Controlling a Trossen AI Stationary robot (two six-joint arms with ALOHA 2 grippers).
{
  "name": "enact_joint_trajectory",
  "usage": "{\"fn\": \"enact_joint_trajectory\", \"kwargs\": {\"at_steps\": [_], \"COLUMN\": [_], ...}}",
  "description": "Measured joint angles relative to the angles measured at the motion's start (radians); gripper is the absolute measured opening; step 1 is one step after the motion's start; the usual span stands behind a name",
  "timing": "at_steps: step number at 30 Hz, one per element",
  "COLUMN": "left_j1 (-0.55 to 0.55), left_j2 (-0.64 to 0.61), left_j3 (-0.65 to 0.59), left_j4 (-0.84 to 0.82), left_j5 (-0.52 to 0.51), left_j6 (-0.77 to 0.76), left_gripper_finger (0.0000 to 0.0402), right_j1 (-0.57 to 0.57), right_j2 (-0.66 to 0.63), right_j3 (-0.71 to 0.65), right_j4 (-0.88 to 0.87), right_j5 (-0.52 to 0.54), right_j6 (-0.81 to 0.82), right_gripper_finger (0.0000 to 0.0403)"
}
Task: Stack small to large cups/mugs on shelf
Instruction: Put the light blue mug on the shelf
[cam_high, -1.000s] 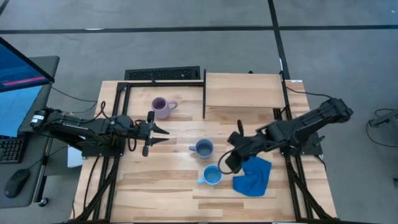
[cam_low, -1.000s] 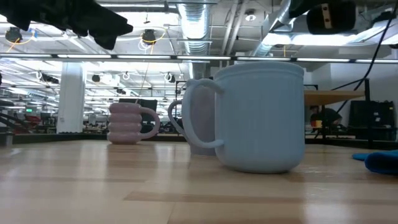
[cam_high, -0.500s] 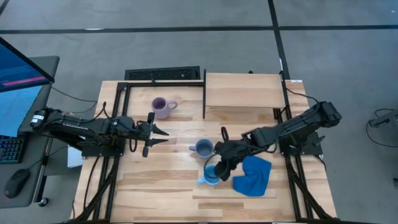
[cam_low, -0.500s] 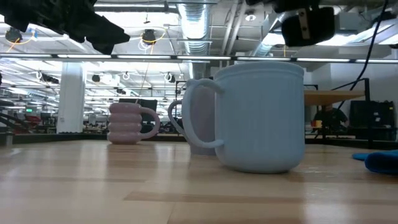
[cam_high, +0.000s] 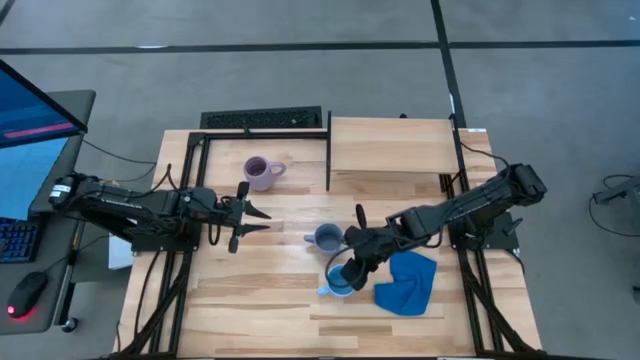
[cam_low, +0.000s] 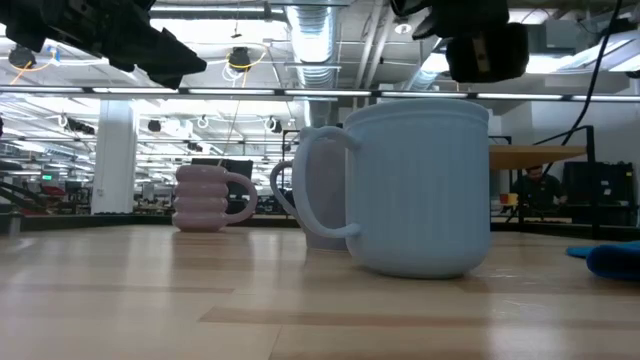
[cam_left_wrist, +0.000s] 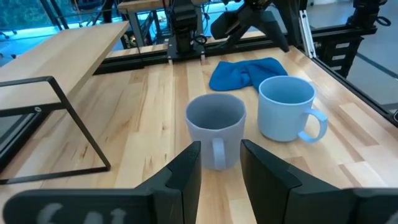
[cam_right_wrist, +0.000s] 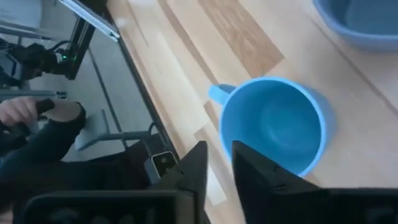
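We found the right gripper (cam_high: 352, 268) poised directly above the light sky-blue mug (cam_high: 340, 283), low and right of centre in the high view, its two fingers close together with only a narrow gap and nothing between them. From the right wrist view the mug's open mouth lay just ahead of the fingertips, the handle pointing off toward the table's left side. That vertical line-up was what the coming move turned on, we judged: the fingers needed only to drop and straddle one wall of the rim. The slate grey-blue mug (cam_high: 327, 238) stood just above it in the frame, and the lilac mug (cam_high: 259, 171) sat well apart, upper left, near the pale wood shelf (cam_high: 392, 146). The left gripper (cam_high: 248, 215) waited left of centre, fingers slightly parted, pointing toward the grey-blue mug. Against a second earlier, the right arm had swung in from beside the blue cloth (cam_high: 407, 282) to over the mug; the mugs themselves had not shifted.
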Motion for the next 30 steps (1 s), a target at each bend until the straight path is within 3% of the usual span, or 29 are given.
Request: {"fn": "enact_joint_trajectory", "kwargs": {"at_steps": [7,13,20,30], "left_j1": [0.0,0.0,0.0,0.0], "left_j2": [0.0,0.0,0.0,0.0], "left_j3": [0.0,0.0,0.0,0.0], "left_j4": [-0.004,-0.028,-0.053,-0.054], "left_j5": [0.0,0.0,0.0,-0.001], "left_j6": [0.003,0.004,0.004,0.004], "left_gripper_finger": [0.0103,0.0103,0.0103,0.0103], "right_j1": [0.001,0.006,0.0,0.06], "right_j2": [0.0,0.0,-0.011,-0.011], "right_j3": [0.0,0.0,0.0,0.056], "right_j4": [0.041,0.084,0.012,-0.222], "right_j5": [-0.004,-0.005,0.05,0.154], "right_j6": [-0.047,-0.131,-0.002,0.079], "right_gripper_finger": [0.0182,0.0213,0.0212,0.0176]}}
